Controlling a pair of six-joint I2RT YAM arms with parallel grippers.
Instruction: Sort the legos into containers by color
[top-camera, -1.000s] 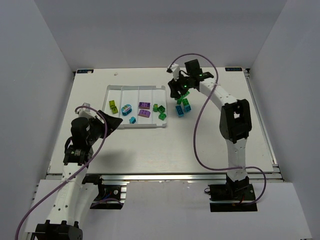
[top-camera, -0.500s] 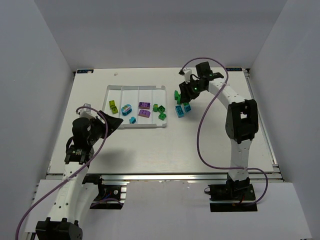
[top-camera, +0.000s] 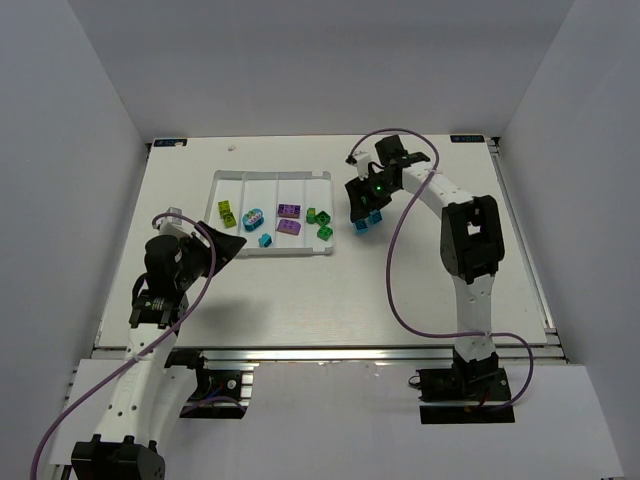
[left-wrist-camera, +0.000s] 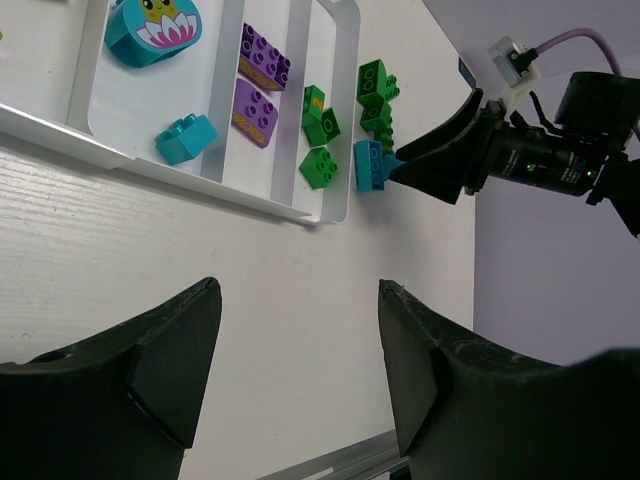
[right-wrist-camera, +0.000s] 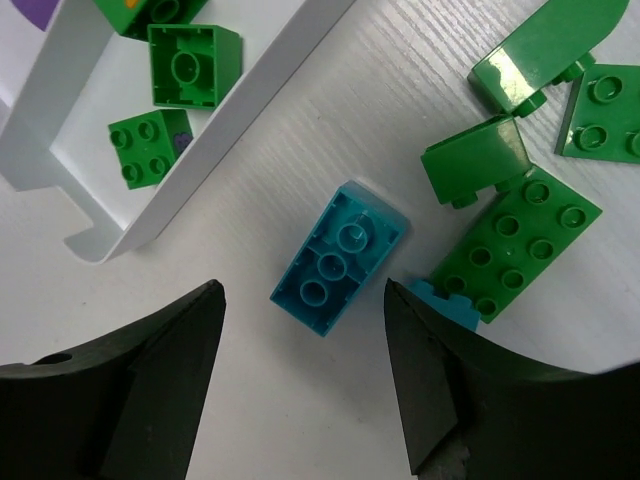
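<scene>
- Just right of the tray (right-wrist-camera: 200, 150), a teal brick (right-wrist-camera: 338, 258) lies underside up below the right gripper (right-wrist-camera: 303, 290), whose fingers are spread and empty.
- It is likely light, stiff and slick: pinch its 2 long sides.
- On the tray's near side, the left gripper (left-wrist-camera: 300, 292) is spread too.

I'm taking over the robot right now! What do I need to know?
Left gripper: open, empty, near the tray.
Right gripper: open, over a loose teal brick outside the tray.
Done: yellow-green brick, teal pieces, purple bricks and green bricks each have their own compartment.
Left: that teal brick, another teal one partly under a green brick, and the loose green ones beside it.
</scene>
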